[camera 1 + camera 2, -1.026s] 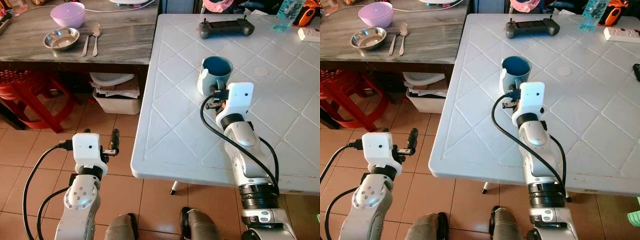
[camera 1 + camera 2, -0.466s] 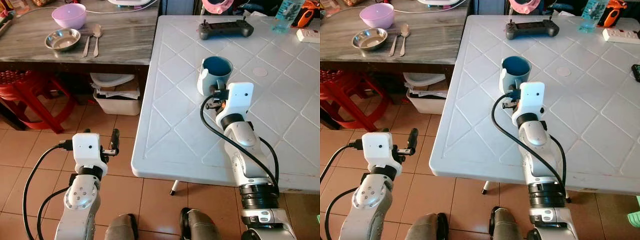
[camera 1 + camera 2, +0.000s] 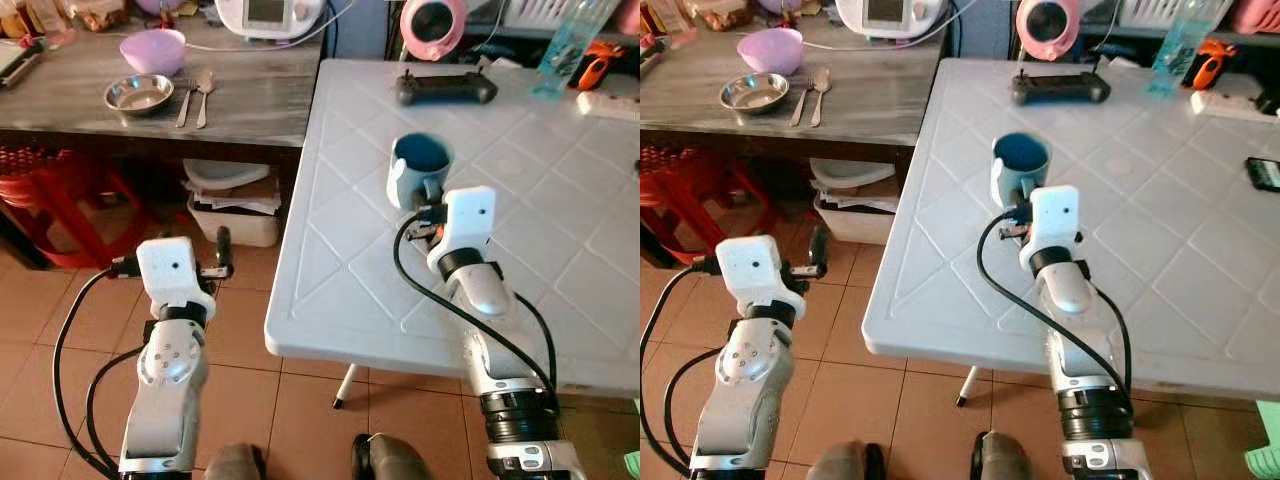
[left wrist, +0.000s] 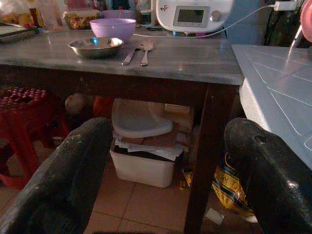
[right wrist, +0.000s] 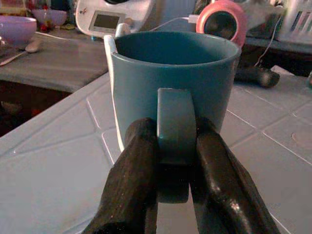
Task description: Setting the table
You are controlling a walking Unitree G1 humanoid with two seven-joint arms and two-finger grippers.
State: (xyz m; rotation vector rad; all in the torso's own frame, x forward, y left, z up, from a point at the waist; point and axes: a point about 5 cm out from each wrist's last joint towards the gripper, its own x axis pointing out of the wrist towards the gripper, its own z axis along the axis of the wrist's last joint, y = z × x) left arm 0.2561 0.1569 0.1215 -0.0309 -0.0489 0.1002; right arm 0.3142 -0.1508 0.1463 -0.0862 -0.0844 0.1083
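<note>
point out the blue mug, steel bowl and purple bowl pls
blue mug [image 5: 175,73], right wrist view, on its front wall above the handle.
steel bowl [image 3: 138,94], left eye view, on its inner base.
purple bowl [image 3: 152,50], left eye view, on its outer side.

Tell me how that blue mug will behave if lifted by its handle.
The blue mug looks rigid, probably ceramic, so likely breakable if dropped. The right tool pinches only the handle, so the body may swing or tilt. The glaze looks smooth, so it could slip.

Glossy blue ceramic mug [image 5: 173,83], matt white plastic table [image 3: 560,260], shiny steel bowl [image 4: 95,46]
</note>
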